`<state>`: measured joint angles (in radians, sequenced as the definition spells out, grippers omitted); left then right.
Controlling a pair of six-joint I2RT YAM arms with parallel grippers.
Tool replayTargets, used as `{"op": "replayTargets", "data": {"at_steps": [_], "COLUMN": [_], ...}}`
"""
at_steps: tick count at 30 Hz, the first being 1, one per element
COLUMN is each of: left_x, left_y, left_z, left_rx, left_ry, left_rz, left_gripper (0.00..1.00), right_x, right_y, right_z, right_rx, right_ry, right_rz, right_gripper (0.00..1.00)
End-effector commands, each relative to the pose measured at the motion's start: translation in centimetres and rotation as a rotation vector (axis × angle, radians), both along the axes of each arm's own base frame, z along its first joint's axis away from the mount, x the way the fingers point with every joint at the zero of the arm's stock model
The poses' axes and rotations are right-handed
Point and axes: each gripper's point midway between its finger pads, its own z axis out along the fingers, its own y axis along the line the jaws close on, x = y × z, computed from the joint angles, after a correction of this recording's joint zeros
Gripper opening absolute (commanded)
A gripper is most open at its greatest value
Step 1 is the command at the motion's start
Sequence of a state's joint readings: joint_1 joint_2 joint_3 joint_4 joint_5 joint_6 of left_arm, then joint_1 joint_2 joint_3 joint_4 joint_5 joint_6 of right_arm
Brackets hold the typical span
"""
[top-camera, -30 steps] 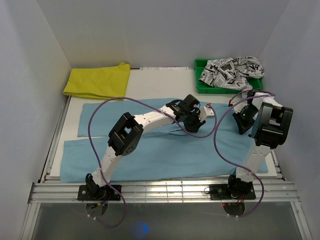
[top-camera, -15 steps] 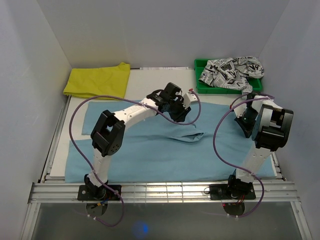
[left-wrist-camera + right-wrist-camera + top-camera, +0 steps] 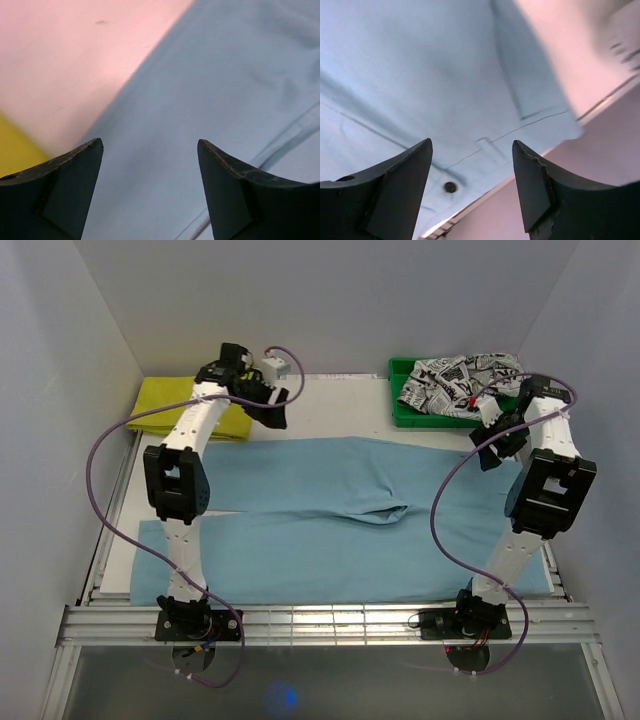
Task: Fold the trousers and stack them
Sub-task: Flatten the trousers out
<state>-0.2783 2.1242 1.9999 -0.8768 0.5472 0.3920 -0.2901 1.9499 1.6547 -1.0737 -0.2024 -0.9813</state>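
Trousers [image 3: 330, 525] flat under both claws, left claw [image 3: 149, 145] apart, right claw [image 3: 471, 144] apart, both empty

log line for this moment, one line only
left claw: open, empty | right claw: open, empty | light blue cloth trousers: spread flat, unfolded

Light blue trousers [image 3: 330, 520] lie spread flat across the table, waist toward the right edge, both legs stretching leftward, unfolded.
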Motion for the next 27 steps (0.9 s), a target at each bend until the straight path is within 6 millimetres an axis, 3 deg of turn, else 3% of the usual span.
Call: {"op": "replayTargets", "data": {"at_steps": [1,2,3,5,10,11,12,16,21,23,26,27], "left_x": [1.4,2.2,2.5,2.6,0.2,-0.6,-1.1,-4.1,-9.1,-10.3,-11.6,-11.6], "left_y": [6.5,9.2,10.3,13.0,15.5,17.2,17.6,18.8,20.6,21.8,23.3,23.7], "left_z": [0.7,0.3,0.0,-1.1,-5.0,-6.1,-7.0,-10.4,-13.8,-14.1,-14.0,-13.8], "left_rx": [0.056,0.076,0.083,0.097,0.151,0.155,0.168,0.231,0.281,0.313,0.329,0.336], "left_ry": [0.021,0.012,0.014,0.035,0.133,0.17,0.193,0.283,0.421,0.438,0.459,0.459], "left_rz": [0.067,0.099,0.114,0.138,0.14,0.171,0.177,0.151,0.135,0.133,0.127,0.13], "left_gripper": [0.86,0.83,0.8,0.72,0.59,0.58,0.56,0.52,0.47,0.44,0.39,0.39], "right_x": [2.4,3.7,4.2,4.7,4.4,4.7,4.6,2.6,-0.4,-1.6,-1.5,-0.2], "right_y": [0.7,0.2,0.0,-0.4,-0.8,-1.0,-1.0,-0.8,0.1,0.6,0.9,0.6], "right_z": [0.6,1.1,-0.3,-1.1,-4.7,-5.1,-5.4,-7.6,-8.4,-8.7,-7.6,-6.5], "right_rx": [0.062,0.046,0.052,0.041,-0.008,-0.025,-0.035,-0.066,-0.059,-0.047,-0.028,-0.037], "right_ry": [-0.041,-0.069,-0.039,-0.02,0.035,0.018,0.015,0.067,0.126,0.147,0.136,0.102], "right_rz": [0.069,0.076,0.091,0.105,0.185,0.194,0.203,0.263,0.34,0.379,0.376,0.371], "right_gripper": [0.71,0.69,0.63,0.58,0.46,0.46,0.46,0.44,0.38,0.37,0.37,0.37]}}
